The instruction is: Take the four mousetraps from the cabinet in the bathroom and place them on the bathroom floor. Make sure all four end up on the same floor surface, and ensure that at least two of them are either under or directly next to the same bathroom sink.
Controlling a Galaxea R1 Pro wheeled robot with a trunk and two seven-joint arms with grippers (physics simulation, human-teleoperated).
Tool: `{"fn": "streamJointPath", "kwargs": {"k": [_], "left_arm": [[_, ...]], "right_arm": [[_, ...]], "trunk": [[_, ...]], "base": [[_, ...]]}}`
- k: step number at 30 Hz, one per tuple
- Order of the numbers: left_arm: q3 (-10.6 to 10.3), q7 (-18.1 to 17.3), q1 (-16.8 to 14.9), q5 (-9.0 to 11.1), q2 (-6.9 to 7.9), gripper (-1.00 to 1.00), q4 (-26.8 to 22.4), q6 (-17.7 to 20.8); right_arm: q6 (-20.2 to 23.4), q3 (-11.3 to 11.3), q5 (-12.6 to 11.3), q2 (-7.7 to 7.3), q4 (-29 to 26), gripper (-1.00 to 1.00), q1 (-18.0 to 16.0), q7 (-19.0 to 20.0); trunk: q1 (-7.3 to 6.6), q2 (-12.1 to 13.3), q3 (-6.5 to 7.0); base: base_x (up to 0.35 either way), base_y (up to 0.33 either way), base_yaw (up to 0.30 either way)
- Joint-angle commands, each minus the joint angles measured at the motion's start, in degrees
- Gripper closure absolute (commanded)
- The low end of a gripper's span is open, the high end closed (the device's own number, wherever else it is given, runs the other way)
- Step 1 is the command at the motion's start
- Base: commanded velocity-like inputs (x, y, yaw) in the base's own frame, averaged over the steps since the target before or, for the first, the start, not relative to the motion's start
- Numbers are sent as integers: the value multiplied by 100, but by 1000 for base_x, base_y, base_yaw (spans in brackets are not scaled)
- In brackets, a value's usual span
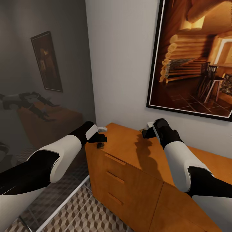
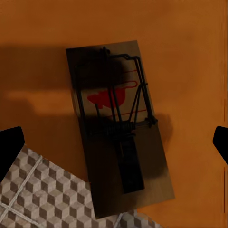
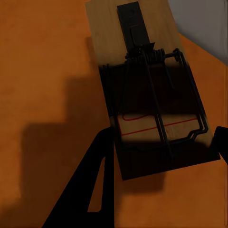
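The orange-brown cabinet (image 1: 135,180) stands against the white wall. One mousetrap (image 1: 100,145) lies at the near left corner of its top. My left gripper (image 1: 102,138) hovers just above it. In the left wrist view this mousetrap (image 2: 118,128) sits with one end over the cabinet's edge, above the cube-patterned floor (image 2: 42,194), and the left gripper (image 2: 114,142) is open with its fingertips (image 2: 9,147) wide on either side. My right gripper (image 1: 146,130) hangs over the cabinet top near the wall. It is open (image 3: 161,149) around the end of a second mousetrap (image 3: 147,90).
A large framed log-cabin picture (image 1: 193,54) hangs on the wall above the cabinet. A glass panel (image 1: 42,96) at the left reflects the robot. Drawer handles (image 1: 115,159) face the cube-patterned bathroom floor (image 1: 90,212) below.
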Motion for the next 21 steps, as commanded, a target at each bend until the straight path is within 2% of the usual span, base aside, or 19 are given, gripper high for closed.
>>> {"fn": "streamJointPath", "kwargs": {"k": [1, 8, 21], "left_arm": [[-39, 41, -5, 62, 1, -100, -8, 22], [-41, 44, -2, 62, 1, -100, -8, 23], [-41, 45, -5, 62, -5, -100, -8, 23]], "right_arm": [[15, -41, 54, 8, -8, 100, -4, 35], [15, -41, 54, 9, -8, 100, -4, 31], [15, -41, 54, 8, -8, 100, -4, 30]], "trunk": [[0, -3, -7], [0, -3, -7], [0, -3, -7]], "base": [[0, -124, 0], [0, -96, 0], [0, -8, 0]]}}
